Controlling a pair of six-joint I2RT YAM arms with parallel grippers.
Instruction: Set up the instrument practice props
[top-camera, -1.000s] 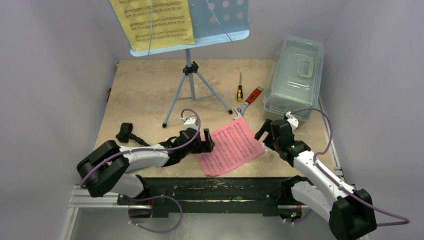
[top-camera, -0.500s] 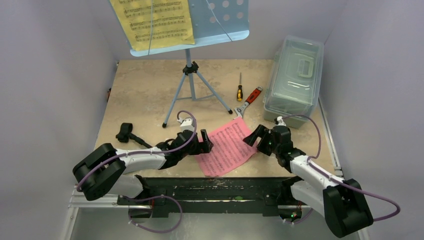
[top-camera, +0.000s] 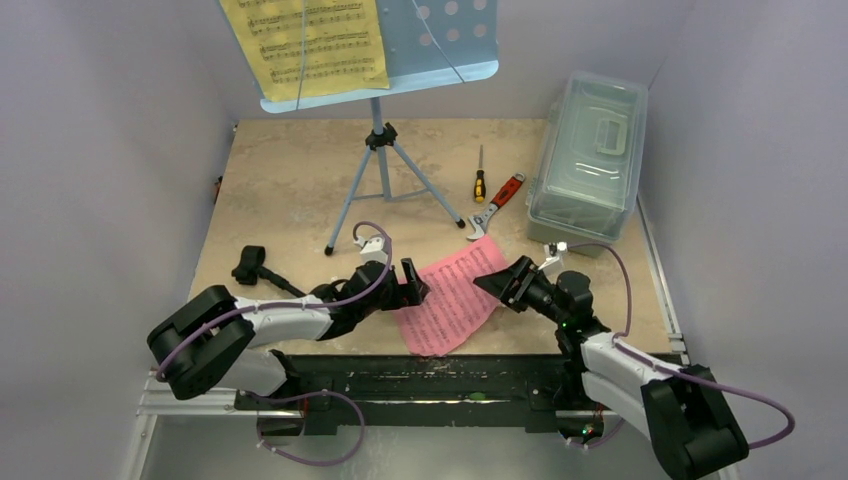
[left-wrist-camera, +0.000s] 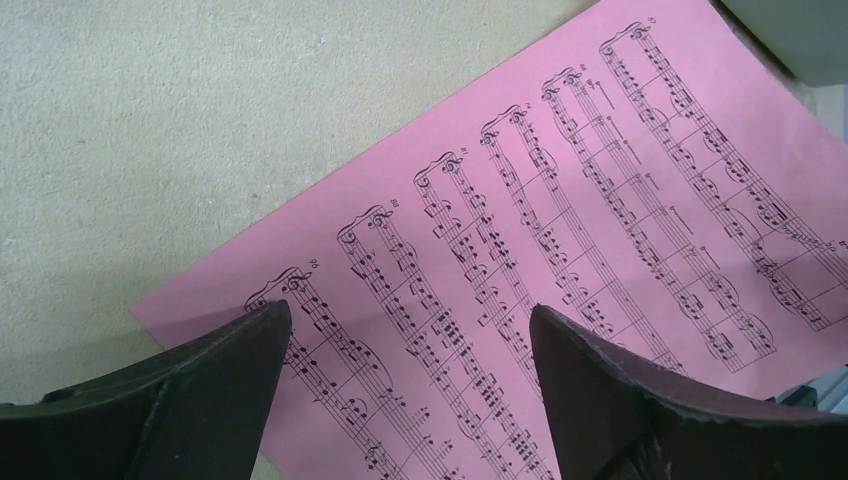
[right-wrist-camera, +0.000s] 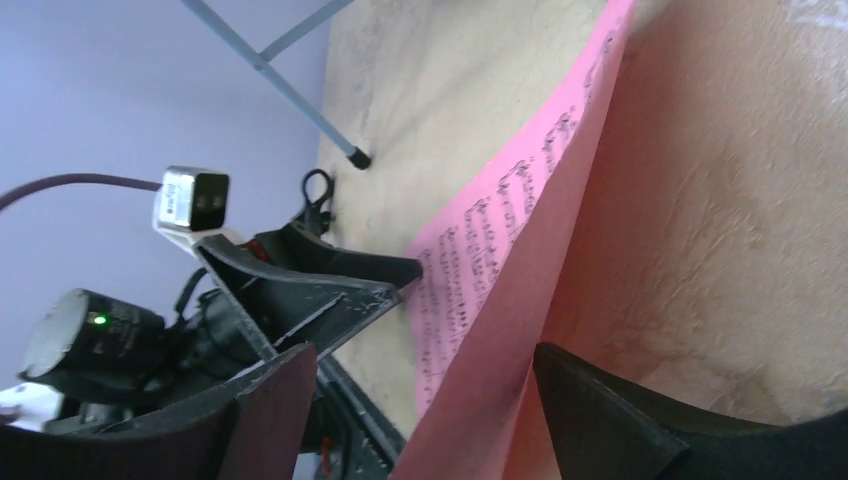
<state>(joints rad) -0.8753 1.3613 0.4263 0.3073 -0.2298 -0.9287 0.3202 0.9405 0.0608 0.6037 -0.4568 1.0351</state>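
Note:
The pink sheet-music page (top-camera: 448, 298) lies on the table near the front. My left gripper (top-camera: 412, 283) is open, its fingers low over the page's left part (left-wrist-camera: 560, 200). My right gripper (top-camera: 497, 284) is open at the page's right edge, which curls up between its jaws (right-wrist-camera: 500, 330). The left gripper (right-wrist-camera: 330, 280) shows across the page in the right wrist view. The light blue music stand (top-camera: 440, 45) stands at the back on its tripod and holds the yellow page (top-camera: 305, 40). The cyan microphone is out of view.
A screwdriver (top-camera: 480, 180) and a red-handled wrench (top-camera: 500, 200) lie behind the page. A clear lidded box (top-camera: 590, 150) stands at the back right. A black clip-like part (top-camera: 250, 265) lies at the left. The tripod legs (top-camera: 345, 215) spread over the table's middle.
My right gripper has swung left to the pink page's right edge, and that edge has curled up and shifted left. The left gripper has barely moved.

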